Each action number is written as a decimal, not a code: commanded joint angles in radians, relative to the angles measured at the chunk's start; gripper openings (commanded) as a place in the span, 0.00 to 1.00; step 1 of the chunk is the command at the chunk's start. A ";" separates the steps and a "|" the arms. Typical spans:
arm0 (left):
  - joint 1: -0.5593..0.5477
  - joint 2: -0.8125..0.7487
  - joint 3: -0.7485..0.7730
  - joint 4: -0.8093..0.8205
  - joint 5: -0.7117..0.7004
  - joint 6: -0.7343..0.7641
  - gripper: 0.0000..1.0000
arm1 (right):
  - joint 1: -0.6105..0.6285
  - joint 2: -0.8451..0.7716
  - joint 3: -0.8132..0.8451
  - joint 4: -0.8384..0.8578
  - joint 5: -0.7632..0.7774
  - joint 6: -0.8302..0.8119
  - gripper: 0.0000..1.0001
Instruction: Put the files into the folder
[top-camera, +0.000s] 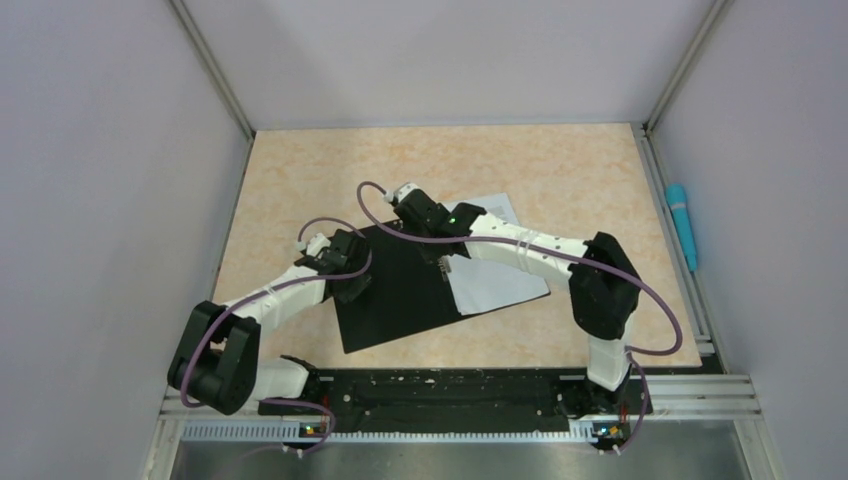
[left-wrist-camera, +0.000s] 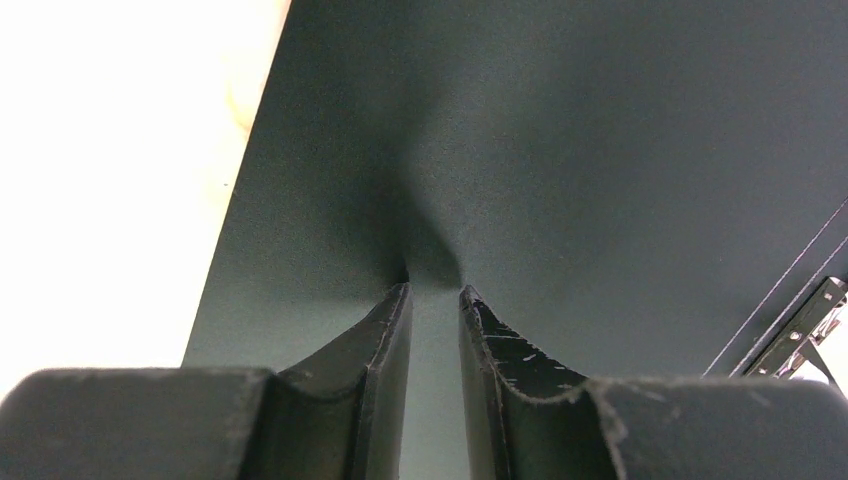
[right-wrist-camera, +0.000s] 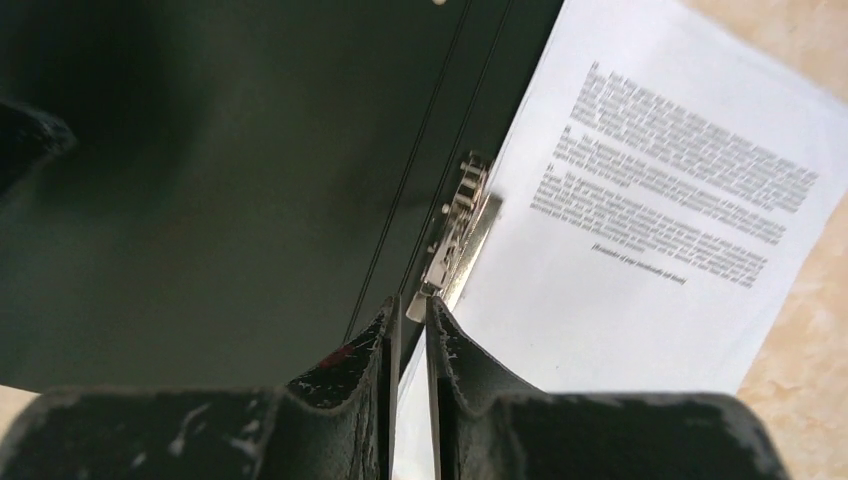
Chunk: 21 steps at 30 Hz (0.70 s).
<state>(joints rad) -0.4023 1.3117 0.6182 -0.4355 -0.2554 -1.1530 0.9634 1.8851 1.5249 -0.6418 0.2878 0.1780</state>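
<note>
**Top view.** Folder (top-camera: 400, 300) lies open and flat on the beige table (top-camera: 560, 170), black inside facing up, turned slightly askew. Files (top-camera: 497, 285) lie flat along its R edge, white, print side up. Whether a folder leaf sits under them cannot be told. L gripper (top-camera: 352, 288) is down on the black leaf near its L edge. R gripper (top-camera: 445, 262) hovers over the seam between black leaf and files. Blue stick (top-camera: 682, 225) rests on the R side rail, well apart from both.

**L wrist view.** L gripper (left-wrist-camera: 433, 290): fingers (left-wrist-camera: 385, 330) parted by a slim gap with nothing between them, tips touching the folder's (left-wrist-camera: 600, 150) black inner face. Metal clip (left-wrist-camera: 805, 335) shows at the far R edge. Pale table (left-wrist-camera: 100, 150) to the L.

**R wrist view.** R gripper (right-wrist-camera: 410, 308): fingers (right-wrist-camera: 365, 345) only a slit apart, white sheet visible through the gap, nothing seen pinched. The tips hover just beside the near end of the metal clip (right-wrist-camera: 462, 225), which runs along the spine creases of the folder (right-wrist-camera: 200, 150). Files (right-wrist-camera: 650, 270) lie R of the clip, grey text legible as blocks, L edge meeting the clip. Whether that edge is tucked under the clip cannot be told. Table (right-wrist-camera: 810, 340) shows beyond the sheet.
</note>
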 joint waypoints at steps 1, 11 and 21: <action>0.009 0.048 -0.038 -0.028 0.004 0.012 0.29 | -0.006 0.022 0.110 -0.041 0.062 -0.039 0.16; 0.014 0.061 -0.038 -0.016 0.017 0.018 0.29 | 0.002 0.124 0.215 -0.094 0.094 -0.087 0.16; 0.022 0.061 -0.044 -0.009 0.021 0.018 0.29 | 0.028 0.150 0.231 -0.131 0.151 -0.091 0.15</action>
<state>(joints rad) -0.3882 1.3205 0.6189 -0.4114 -0.2405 -1.1488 0.9726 2.0354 1.6997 -0.7528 0.3794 0.0967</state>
